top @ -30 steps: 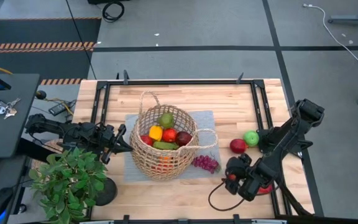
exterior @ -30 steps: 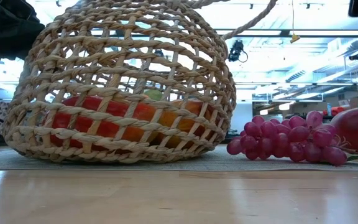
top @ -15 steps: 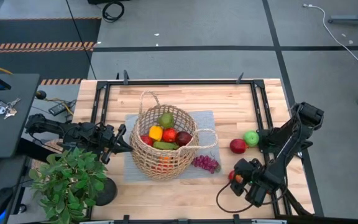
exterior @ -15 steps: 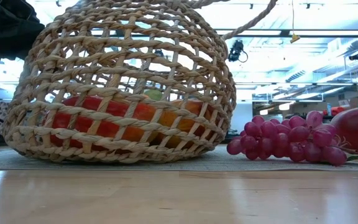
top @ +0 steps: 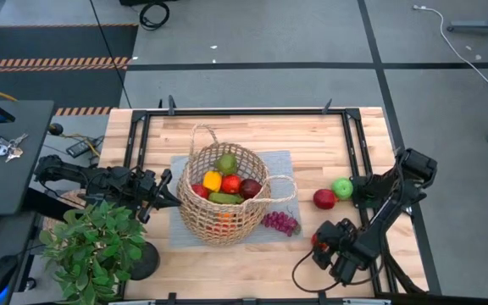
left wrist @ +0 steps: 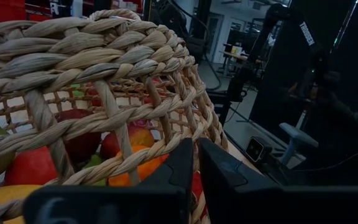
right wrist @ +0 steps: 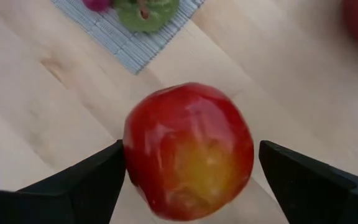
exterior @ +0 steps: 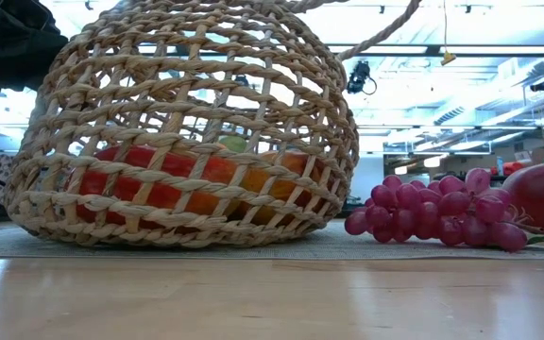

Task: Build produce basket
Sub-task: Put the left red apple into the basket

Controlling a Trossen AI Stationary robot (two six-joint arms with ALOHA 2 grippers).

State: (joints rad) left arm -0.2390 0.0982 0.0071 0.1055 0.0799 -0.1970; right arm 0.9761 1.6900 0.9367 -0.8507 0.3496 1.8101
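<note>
Near the desk's front-right corner the right end effector [right wrist: 188,177] stands wide astride an apple [right wrist: 188,151] — set to grip it for the basket [top: 223,203].

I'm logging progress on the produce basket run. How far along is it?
Done: the basket already holds several fruits. In hand: the right gripper is open around a red apple on the table, not yet gripped; the left gripper is shut and empty beside the basket. Left: that apple, the grapes, another red apple and a green apple.
</note>
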